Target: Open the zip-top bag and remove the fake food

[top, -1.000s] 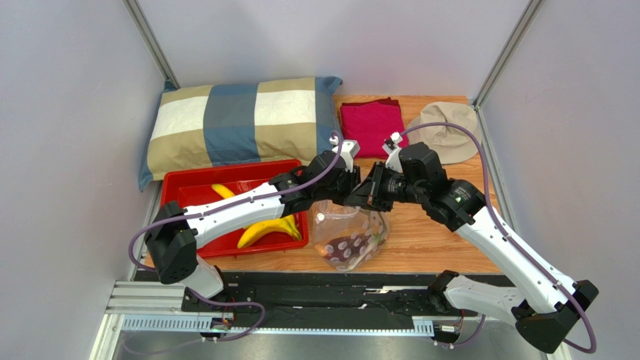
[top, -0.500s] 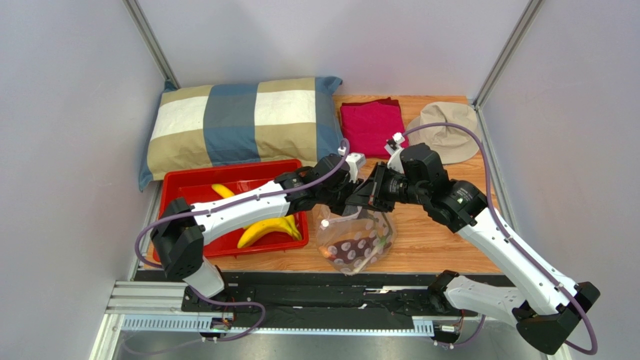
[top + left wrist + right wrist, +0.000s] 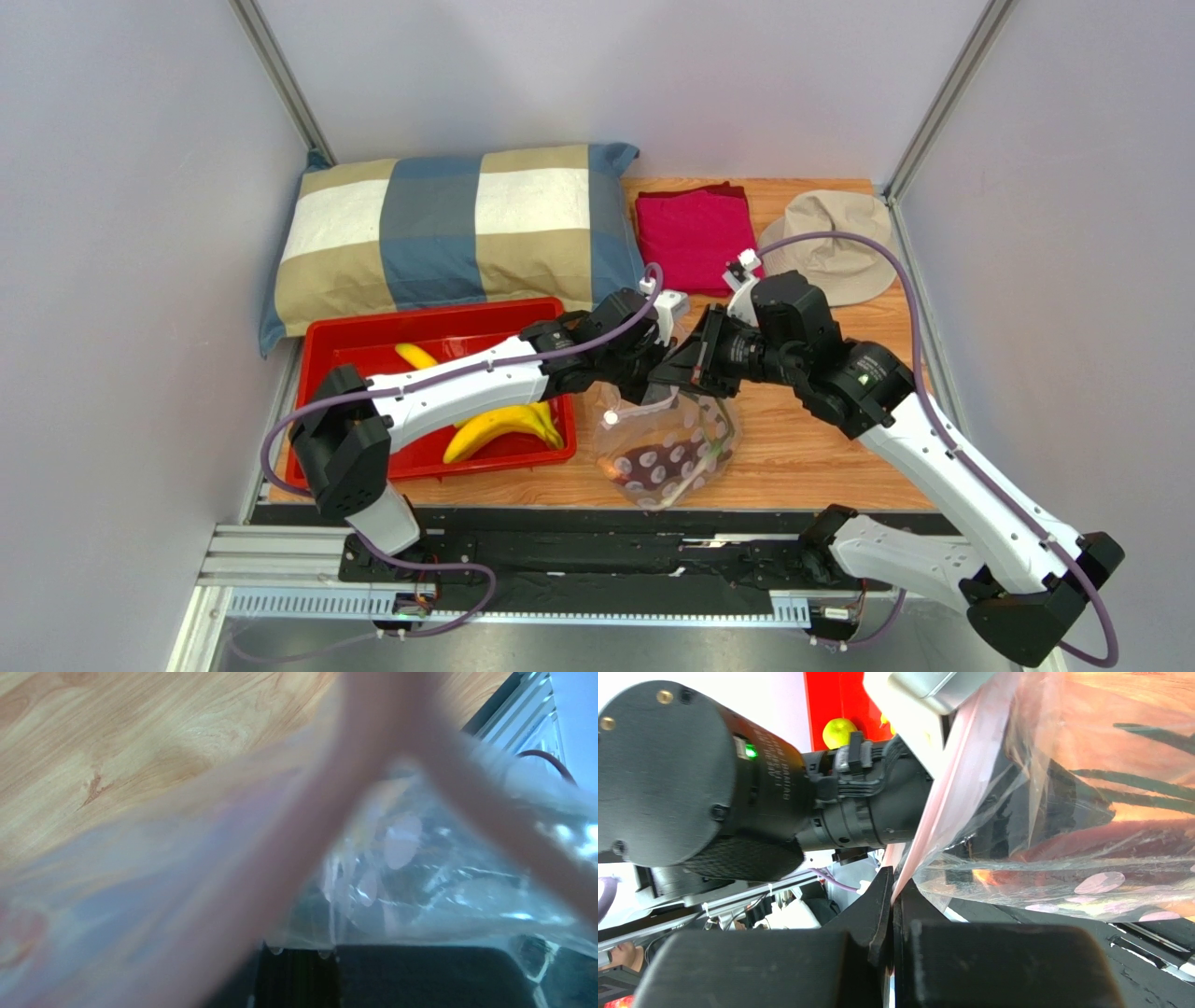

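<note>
The left wrist camera gives me mostly blur: the pink zip strip smears across the lens. Overhead, the tips of both tools are hidden where they meet. The left tool is closed, but I cannot tell whether it has plastic in it. The right tool is closed, pinching the strip. The zip-top bag is clear, crinkled and pale-dotted. It rests on the wooden surface just right of the red tray holding bananas. An orange piece shows inside; the other contents are unclear. The bag's mouth is lifted at the far end, and its long axis runs far-to-near.
</note>
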### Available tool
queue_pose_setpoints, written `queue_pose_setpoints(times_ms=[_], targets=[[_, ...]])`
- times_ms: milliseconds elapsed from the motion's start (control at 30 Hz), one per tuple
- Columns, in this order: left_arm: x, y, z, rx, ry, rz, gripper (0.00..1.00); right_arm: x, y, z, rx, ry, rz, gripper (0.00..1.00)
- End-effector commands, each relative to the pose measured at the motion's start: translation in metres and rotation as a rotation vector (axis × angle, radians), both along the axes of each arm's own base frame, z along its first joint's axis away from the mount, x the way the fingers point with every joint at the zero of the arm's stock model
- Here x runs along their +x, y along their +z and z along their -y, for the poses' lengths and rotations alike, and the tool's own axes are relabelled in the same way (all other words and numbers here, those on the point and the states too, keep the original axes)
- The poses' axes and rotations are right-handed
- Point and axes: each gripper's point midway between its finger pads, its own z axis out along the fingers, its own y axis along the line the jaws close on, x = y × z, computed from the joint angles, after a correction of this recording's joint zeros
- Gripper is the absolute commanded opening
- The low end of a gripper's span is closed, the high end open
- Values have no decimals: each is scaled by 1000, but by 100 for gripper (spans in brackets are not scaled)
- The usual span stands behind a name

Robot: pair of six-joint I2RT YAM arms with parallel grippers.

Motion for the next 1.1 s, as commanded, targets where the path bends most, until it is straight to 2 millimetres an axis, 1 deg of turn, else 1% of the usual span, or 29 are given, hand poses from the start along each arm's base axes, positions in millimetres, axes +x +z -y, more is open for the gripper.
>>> queue_pose_setpoints(times_ms=[0, 33, 100, 133, 167, 200, 233, 267, 333, 367, 433, 467, 533, 600, 633, 667, 700, 733, 767, 800, 833, 867, 900, 933, 967, 1000, 1033, 1067], targets=[[6, 47, 5, -76, -31, 102, 0, 1, 18, 1, 48, -16, 65, 0], [5, 48, 3, -75, -32, 108, 0, 1, 16, 1, 44, -15, 63, 0], [5, 58, 0, -99, -30, 135, 0, 1, 16, 2, 44, -16, 66, 0], [4, 57, -2, -102, -34, 144, 0, 1, 14, 2, 39, -18, 65, 0], [3, 68, -6, -124, -29, 170, 0, 0, 14, 4, 37, -21, 67, 0], [4, 74, -6, -149, -26, 190, 0, 1, 12, 6, 27, -23, 73, 0], [3, 75, -10, -153, -25, 204, 0, 1, 11, 7, 19, -29, 76, 0], [4, 88, -14, -178, -12, 238, 0, 1, 8, 10, 7, -34, 76, 0], [4, 93, -21, -179, 2, 260, 0, 1, 7, 12, 0, -43, 84, 0], [4, 99, -27, -179, 15, 276, 0, 1, 8, 12, 0, -42, 86, 0], [2, 100, -33, -176, 23, 284, 0, 2, 8, 13, -8, -40, 100, 0], [0, 105, -39, -179, 31, 292, 0, 3, 8, 15, -16, -44, 103, 0], [-1, 110, -46, -171, 38, 304, 0, 5, 8, 17, -38, -51, 119, 0], [-3, 120, -60, -159, 59, 331, 0, 7, 8, 21, -57, -59, 125, 0], [-2, 128, -65, -163, 69, 351, 0, 8, 6, 22, -74, -57, 135, 0], [-3, 141, -75, -177, 90, 384, 0, 7, 3, 25, -89, -58, 130, 0], [-5, 150, -80, -188, 82, 410, 0, 7, -1, 26, -105, -58, 127, 0], [-3, 171, -91, -214, 116, 462, 0, 7, -4, 28, -117, -62, 129, 0], [-4, 180, -97, -220, 127, 485, 0, 6, -8, 30, -133, -57, 129, 0], [-4, 197, -104, -240, 134, 526, 0, 6, -13, 32, -145, -58, 124, 0], [-3, 212, -115, -256, 169, 565, 0, 6, -16, 32, -152, -56, 123, 0], [-2, 218, -123, -243, 193, 581, 0, 6, -17, 33, -158, -52, 125, 0], [0, 233, -133, -253, 227, 611, 0, 5, -21, 33, -167, -48, 120, 0], [6, 243, -149, -241, 300, 646, 0, 5, -23, 33, -173, -46, 118, 0], [7, 247, -160, -223, 334, 660, 0, 5, -25, 35, -184, -42, 120, 0], [8, 261, -172, -232, 379, 686, 0, 5, -28, 35, -195, -39, 114, 0], [10, 272, -190, -234, 445, 718, 0, 5, -31, 36, -204, -40, 112, 0], [9, 283, -198, -260, 471, 744, 0, 5, -35, 37, -218, -38, 104, 0]])
